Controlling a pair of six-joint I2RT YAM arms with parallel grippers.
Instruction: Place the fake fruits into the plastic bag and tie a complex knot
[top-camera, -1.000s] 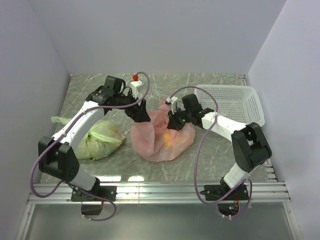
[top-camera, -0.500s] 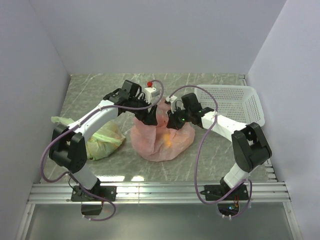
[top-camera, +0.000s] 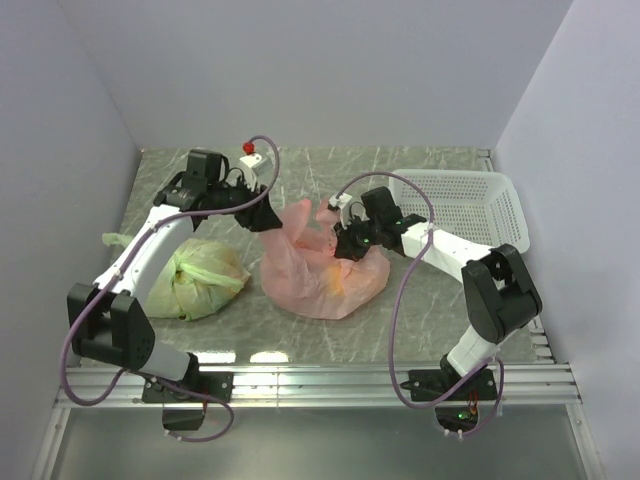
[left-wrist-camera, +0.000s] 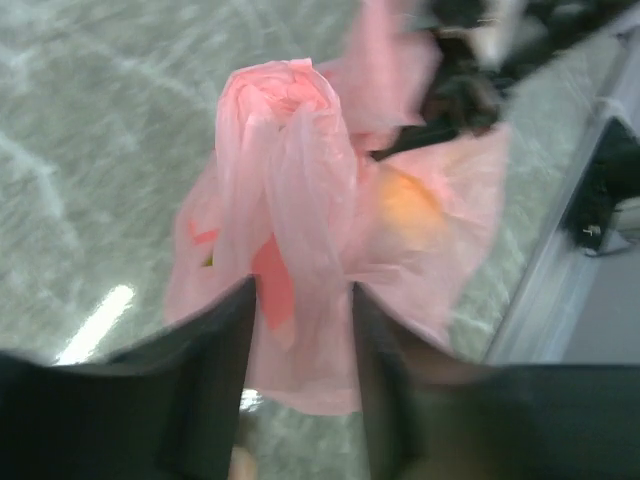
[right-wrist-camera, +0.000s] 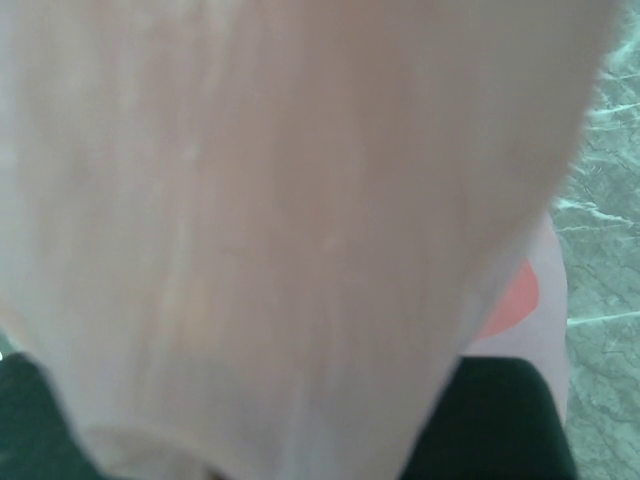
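Observation:
The salmon-pink plastic bag (top-camera: 320, 275) lies mid-table with fake fruits inside. An orange one glows through it (top-camera: 338, 282), and also shows in the left wrist view (left-wrist-camera: 405, 200) beside a red patch (left-wrist-camera: 272, 285). My left gripper (top-camera: 270, 218) is just left of the bag. A twisted pink handle (left-wrist-camera: 290, 150) runs from the bag up between its opening fingers (left-wrist-camera: 215, 370) but is not gripped. My right gripper (top-camera: 345, 243) sits on the bag's top right. Pink plastic (right-wrist-camera: 280, 220) fills the right wrist view and hides the jaws. I cannot make out a finished knot.
A tied pale green bag (top-camera: 205, 275) lies at the left under my left arm. A white slotted basket (top-camera: 465, 205) stands at the back right. Walls close in on three sides. A metal rail (top-camera: 320, 380) runs along the front.
My left gripper reached right into the top of the bag, then drew back left and away. The bag's handle now stands up toward it. The right arm has stayed put.

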